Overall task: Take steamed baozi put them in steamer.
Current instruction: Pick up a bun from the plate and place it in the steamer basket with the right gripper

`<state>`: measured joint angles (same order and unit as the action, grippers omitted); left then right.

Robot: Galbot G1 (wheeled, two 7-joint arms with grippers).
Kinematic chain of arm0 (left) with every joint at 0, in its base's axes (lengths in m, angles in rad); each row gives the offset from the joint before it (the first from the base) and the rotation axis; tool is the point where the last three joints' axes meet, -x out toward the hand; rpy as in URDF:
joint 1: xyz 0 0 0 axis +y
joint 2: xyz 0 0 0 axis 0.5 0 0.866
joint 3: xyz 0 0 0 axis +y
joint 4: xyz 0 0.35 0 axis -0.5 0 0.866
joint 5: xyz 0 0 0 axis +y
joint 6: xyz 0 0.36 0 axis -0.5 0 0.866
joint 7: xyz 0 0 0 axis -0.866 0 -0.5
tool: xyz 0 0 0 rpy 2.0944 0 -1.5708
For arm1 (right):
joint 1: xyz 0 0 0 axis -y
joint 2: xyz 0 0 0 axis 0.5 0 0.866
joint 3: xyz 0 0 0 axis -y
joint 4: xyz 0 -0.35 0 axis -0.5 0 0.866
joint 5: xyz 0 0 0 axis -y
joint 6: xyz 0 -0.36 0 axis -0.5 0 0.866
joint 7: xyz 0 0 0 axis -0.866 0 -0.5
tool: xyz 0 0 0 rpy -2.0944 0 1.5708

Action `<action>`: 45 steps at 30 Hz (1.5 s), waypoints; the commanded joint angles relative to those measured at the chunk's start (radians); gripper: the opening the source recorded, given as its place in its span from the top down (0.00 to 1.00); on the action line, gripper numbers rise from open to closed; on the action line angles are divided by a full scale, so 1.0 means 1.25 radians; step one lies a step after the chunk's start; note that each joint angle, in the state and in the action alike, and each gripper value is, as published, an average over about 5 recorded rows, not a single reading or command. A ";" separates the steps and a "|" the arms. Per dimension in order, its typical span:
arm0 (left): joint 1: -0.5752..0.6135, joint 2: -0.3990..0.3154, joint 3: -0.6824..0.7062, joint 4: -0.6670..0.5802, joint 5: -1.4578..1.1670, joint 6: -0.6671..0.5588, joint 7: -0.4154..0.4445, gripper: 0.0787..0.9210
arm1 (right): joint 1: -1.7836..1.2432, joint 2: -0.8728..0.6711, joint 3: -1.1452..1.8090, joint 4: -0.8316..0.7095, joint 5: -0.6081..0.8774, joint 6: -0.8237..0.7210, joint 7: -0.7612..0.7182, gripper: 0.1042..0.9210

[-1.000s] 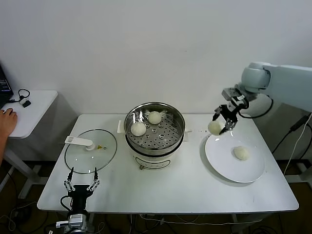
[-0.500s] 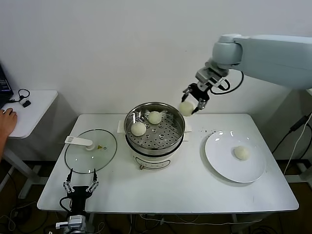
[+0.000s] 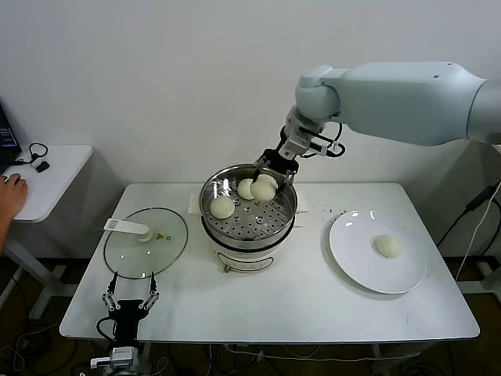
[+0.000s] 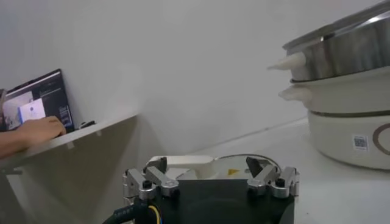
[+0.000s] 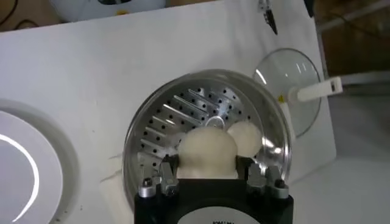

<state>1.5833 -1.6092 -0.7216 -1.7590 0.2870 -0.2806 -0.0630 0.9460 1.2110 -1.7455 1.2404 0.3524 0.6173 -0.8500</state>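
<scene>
White wall behind, white table (image 3: 297, 290) in front, head view first. Steamer (image 3: 249, 205) is sitting mid-table, steel rim shining, perforated tray showing. Two steamed baozi are lying on the tray: one (image 3: 222, 207) toward the left side, one (image 3: 246, 189) at the back. Right hand (image 3: 271, 177) is hanging over the steamer's back right part, fingers clamping a third baozi (image 3: 264, 187) just beside the back one; whether it is touching the tray cannot be told. Fourth baozi (image 3: 387, 245) is resting on a white plate (image 3: 352, 258) on the table's right side, well apart from the steamer. Glass lid (image 3: 145, 241) with white handle is lying flat to the steamer's left. Left hand (image 3: 130, 298) is sitting parked at the table's near left edge, fingers spread, gripping nothing. A side desk (image 3: 47, 176) at far left is carrying a person's hand (image 3: 11, 196).

Left wrist view: left hand (image 4: 210, 176) is showing both fingers apart with nothing between them, the lid (image 4: 201, 164) just beyond, steamer's wall (image 4: 347, 122) rising to one side.

Right wrist view: right hand (image 5: 210, 171) is looking straight down, fingers pressing both sides of the held baozi (image 5: 206, 151) over the tray (image 5: 170, 122); another bun (image 5: 247, 137) is lying just beside it. Lid (image 5: 292, 91) and plate (image 5: 24, 164) are flanking the steamer.
</scene>
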 commanded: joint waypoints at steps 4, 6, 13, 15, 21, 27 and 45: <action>-0.001 -0.039 -0.001 0.000 -0.004 0.000 0.000 0.12 | -0.062 0.097 0.002 -0.030 -0.070 0.084 0.032 0.36; -0.001 -0.039 -0.001 -0.002 -0.006 0.001 0.000 0.12 | -0.068 0.105 -0.003 -0.033 -0.070 0.083 0.031 0.36; -0.001 -0.039 -0.005 -0.005 -0.015 0.001 0.000 0.12 | -0.084 0.107 -0.022 -0.031 -0.081 0.080 0.029 0.36; -0.001 -0.039 -0.006 -0.003 -0.016 -0.001 0.000 0.12 | -0.088 0.106 -0.024 -0.031 -0.086 0.079 0.029 0.36; -0.001 -0.039 -0.006 0.000 -0.017 -0.005 0.000 0.12 | -0.099 0.107 -0.030 -0.032 -0.102 0.078 0.029 0.36; -0.002 -0.039 -0.008 0.001 -0.019 -0.006 -0.001 0.12 | -0.110 0.117 -0.028 -0.040 -0.106 0.074 0.030 0.36; -0.007 -0.039 -0.009 0.004 -0.020 -0.008 0.000 0.12 | -0.112 0.124 -0.024 -0.064 -0.092 0.087 0.033 0.18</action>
<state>1.5744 -1.6092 -0.7328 -1.7531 0.2621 -0.2910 -0.0636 0.8067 1.3649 -1.7775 1.1658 0.2284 0.7171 -0.8101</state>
